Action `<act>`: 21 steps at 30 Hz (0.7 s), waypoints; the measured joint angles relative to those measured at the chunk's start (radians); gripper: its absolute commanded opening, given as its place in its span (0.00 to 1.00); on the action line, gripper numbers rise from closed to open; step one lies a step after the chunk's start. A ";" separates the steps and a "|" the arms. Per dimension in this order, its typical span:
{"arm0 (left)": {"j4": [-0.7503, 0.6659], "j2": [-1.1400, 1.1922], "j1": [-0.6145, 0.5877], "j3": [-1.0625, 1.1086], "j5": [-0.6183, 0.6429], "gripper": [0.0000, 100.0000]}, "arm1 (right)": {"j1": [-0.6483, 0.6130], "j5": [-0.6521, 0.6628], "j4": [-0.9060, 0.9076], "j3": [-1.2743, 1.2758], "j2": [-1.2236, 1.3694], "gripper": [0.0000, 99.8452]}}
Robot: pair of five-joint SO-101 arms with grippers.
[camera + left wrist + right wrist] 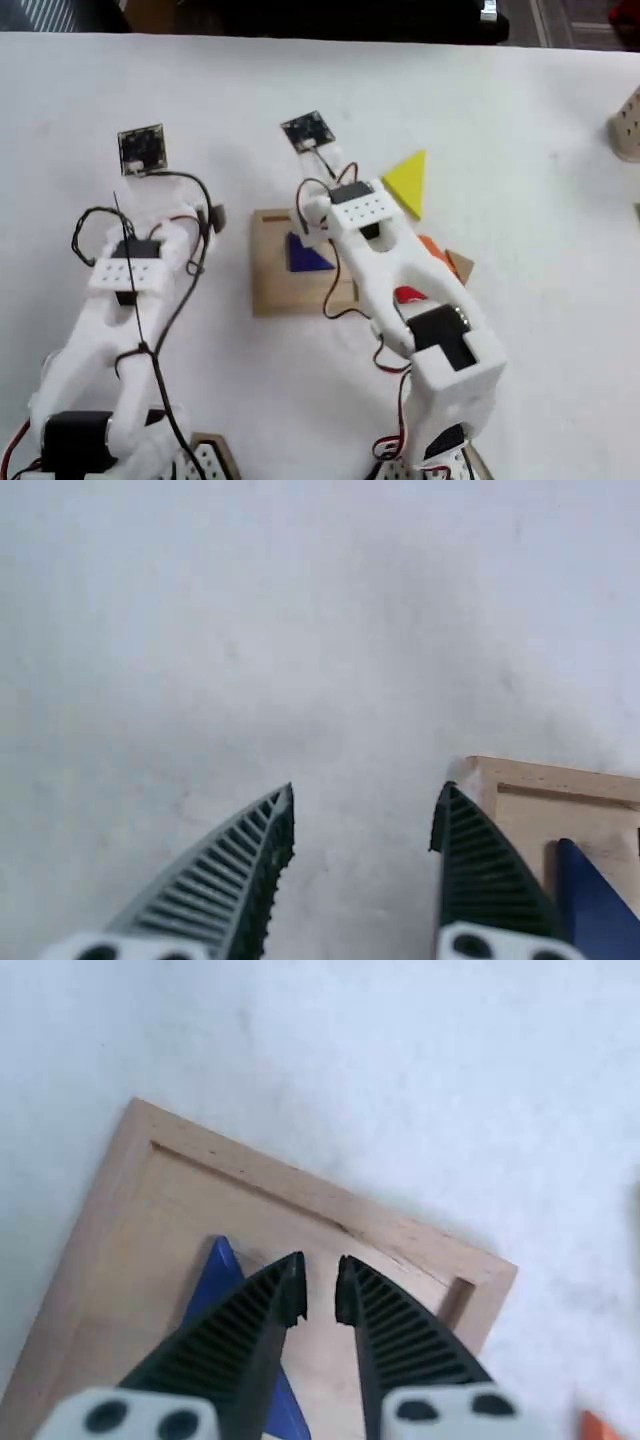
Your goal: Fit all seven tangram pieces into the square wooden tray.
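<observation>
Tray loading: one piece seated, task judged barely begun.
A blue triangle (305,255) is seated in the wooden tray (270,290); a yellow piece (408,180), an orange piece (431,244) and a red piece (410,295) are left on the table (520,120) beside it, others possibly hidden under the right arm (385,250). The right gripper (320,1280) is positioned over the tray, narrowly parted and empty; the left gripper (365,805) is spread wide beside it.

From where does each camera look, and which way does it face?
High view: fixed above, facing down on the table; both arms show.
Left wrist view: on left arm, facing the table past the left jaws.
Right wrist view: on right arm, facing the tray past the right jaws.
Shared: all show the tray and blue piece.
</observation>
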 measured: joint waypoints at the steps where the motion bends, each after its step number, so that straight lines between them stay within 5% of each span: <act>1: 0.000 0.000 0.000 0.000 0.000 0.23 | -0.003 0.000 0.000 0.000 0.011 0.04; 21: 0.000 0.000 0.000 0.000 0.000 0.23 | -0.147 0.034 0.255 -0.005 0.015 0.02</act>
